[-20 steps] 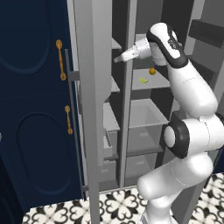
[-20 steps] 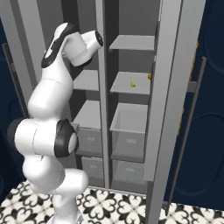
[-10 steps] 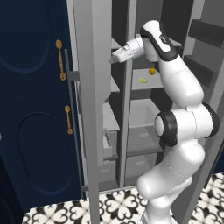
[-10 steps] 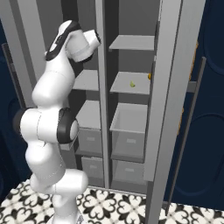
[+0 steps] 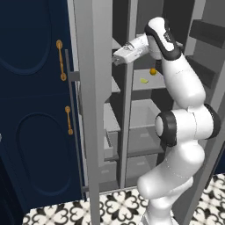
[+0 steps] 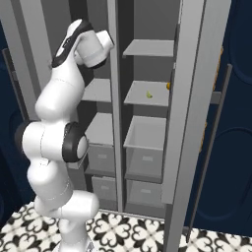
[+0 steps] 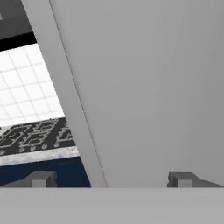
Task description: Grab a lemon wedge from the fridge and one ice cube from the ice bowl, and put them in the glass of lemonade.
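Grey fridge [image 5: 94,88] stands open across the middle of both base views, doors swung wide, shelves and drawers bare-looking apart from one shelf. On that shelf, upper right of centre in the left base view, the lemon wedge [image 5: 143,81] lies as a tiny pale yellow sliver; a small round orange fruit [image 5: 152,71] sits just beside it, further back and apart. Right base view: same wedge [image 6: 148,94] mid-shelf, orange fruit [image 6: 168,85] at the shelf's right edge against the door

Gripper [image 5: 115,60] reaches up and left, level with the shelf above the wedge, well apart from it, near the centre divider. Hand view: two dark fingertips [image 7: 40,179] spread wide at the bottom corners, nothing between them, facing a plain grey panel

Navy cabinet [image 5: 30,110] with gold handles [image 5: 59,66] at left; patterned floor tiles [image 5: 114,206] below
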